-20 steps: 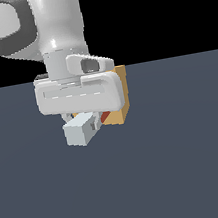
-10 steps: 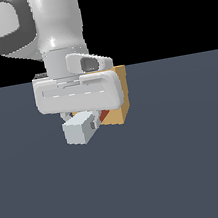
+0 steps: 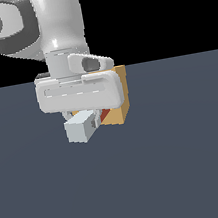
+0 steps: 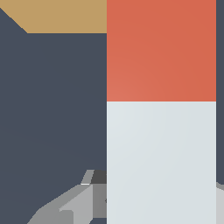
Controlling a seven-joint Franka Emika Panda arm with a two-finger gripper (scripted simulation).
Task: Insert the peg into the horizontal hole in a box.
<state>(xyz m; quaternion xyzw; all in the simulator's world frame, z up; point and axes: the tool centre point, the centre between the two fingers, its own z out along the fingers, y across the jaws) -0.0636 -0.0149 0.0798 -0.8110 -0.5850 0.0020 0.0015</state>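
The peg [image 3: 82, 126] is a square bar held level just above the floor, with its pale grey-white end toward the camera and its red-orange part [image 3: 105, 114] pointing at the tan box [image 3: 120, 112]. My gripper [image 3: 86, 119] is shut on the peg under the white hand. The box stands right behind the hand and is mostly covered by it. The hole is hidden by the hand and the peg. In the wrist view the peg [image 4: 161, 109] fills much of the picture. Its red-orange part reaches toward the box [image 4: 61, 15], and one grey finger [image 4: 83, 201] shows beside the pale part.
The flat dark grey-blue floor [image 3: 182, 169] spreads all around the box and the hand. The white arm [image 3: 55, 24] rises above the hand. Nothing else is in view.
The hand with the peg has crept slightly toward the box. Otherwise nothing has visibly changed.
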